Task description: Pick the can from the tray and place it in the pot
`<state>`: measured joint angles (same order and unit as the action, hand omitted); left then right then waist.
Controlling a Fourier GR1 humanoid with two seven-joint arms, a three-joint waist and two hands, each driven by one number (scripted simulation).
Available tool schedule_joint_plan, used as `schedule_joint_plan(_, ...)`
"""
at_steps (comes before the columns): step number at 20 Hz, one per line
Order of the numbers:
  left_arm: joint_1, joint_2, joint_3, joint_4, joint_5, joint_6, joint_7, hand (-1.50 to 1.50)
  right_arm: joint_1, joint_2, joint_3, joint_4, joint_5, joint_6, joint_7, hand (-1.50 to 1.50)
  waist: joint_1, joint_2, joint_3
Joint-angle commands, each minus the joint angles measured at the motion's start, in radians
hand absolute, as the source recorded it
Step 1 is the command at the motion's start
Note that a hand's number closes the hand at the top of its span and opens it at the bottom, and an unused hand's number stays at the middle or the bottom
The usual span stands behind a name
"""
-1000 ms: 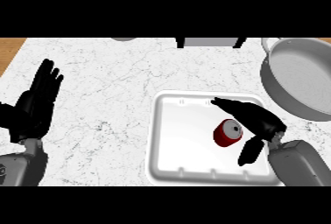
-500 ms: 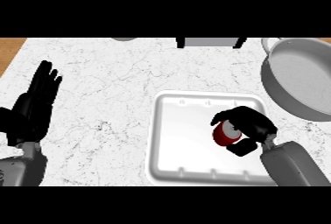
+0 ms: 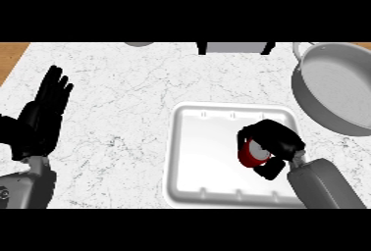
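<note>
My right robot hand (image 3: 274, 139) curled around the red can (image 3: 253, 153), over the white tray (image 3: 199, 147) on the desk (image 3: 130, 93). Pot (image 3: 337, 88) well apart, upper right. Left robot hand (image 3: 42, 117) open, resting.

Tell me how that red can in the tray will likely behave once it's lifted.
The can looks rigid, so it probably won't crush under the right hand curled round it. Being round, it would likely roll across the tray if released sideways. Smooth sides may slip.

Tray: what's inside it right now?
Inside the tray lies the red can, with the right hand curled round it. The hand covers part of the can and a little of the tray floor.
</note>
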<state>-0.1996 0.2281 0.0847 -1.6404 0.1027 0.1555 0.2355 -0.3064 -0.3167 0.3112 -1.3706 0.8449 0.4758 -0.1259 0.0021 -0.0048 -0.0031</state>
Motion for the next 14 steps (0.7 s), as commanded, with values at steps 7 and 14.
schedule_joint_plan(7, 0.072, -0.013, 0.002, -0.019, -0.008, -0.001, -0.021, 0.0, 0.481, -0.366, 0.139, -0.47, 0.036, -0.082, -0.378, 1.5, -0.055, -0.008, 0.003)
schedule_joint_plan(14, 0.022, 0.024, 0.045, -0.046, 0.015, -0.003, 0.043, 0.0, 0.755, -0.448, -0.164, -0.618, -0.191, -0.246, -0.534, 1.5, -0.04, -0.003, 0.004)
